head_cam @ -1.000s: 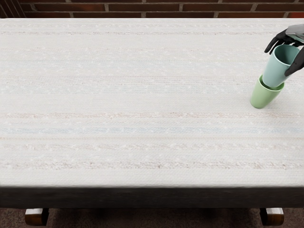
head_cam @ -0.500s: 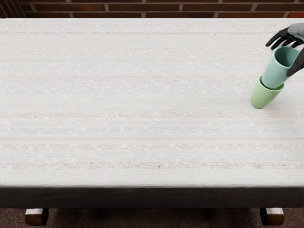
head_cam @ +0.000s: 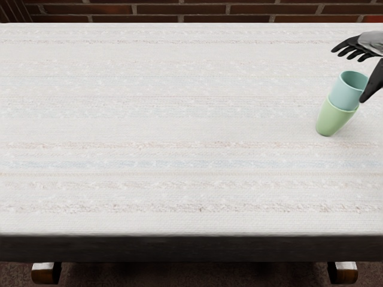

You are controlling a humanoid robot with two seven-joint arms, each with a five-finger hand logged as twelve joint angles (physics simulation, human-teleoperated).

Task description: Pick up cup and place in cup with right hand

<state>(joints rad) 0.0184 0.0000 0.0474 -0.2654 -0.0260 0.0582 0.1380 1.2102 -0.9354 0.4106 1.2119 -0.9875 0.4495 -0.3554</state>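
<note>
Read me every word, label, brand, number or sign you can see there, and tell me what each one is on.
There are none: no text shows on the blue cup, the green cup, the right hand, the tablecloth or the brick wall.

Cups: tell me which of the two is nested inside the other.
The blue-green cup, the upper one: its lower part sits inside the light green cup, which stands on the table.
</note>
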